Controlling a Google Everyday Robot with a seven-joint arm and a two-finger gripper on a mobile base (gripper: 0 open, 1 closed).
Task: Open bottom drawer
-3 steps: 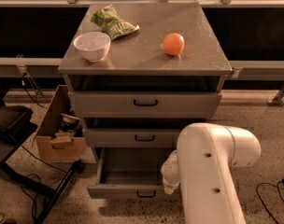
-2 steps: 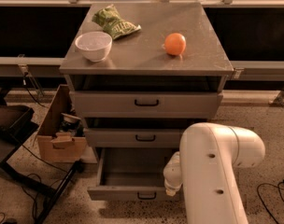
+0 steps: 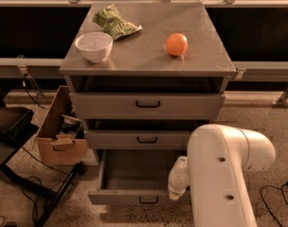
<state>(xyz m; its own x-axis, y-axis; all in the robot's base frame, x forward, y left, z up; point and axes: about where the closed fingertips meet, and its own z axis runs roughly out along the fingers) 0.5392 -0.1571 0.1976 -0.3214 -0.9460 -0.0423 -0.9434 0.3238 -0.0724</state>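
Bottom drawer (image 3: 120, 197) of three, open; one tool (image 3: 178, 179) at its right front corner, grip untellable.

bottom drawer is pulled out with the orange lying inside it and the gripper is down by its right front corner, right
Not quite: the round orange fruit sits on the grey metal cabinet's top, not inside the pulled-out grey bottom drawer, as the camera view shows. The white gripper is down by that drawer's right front corner.
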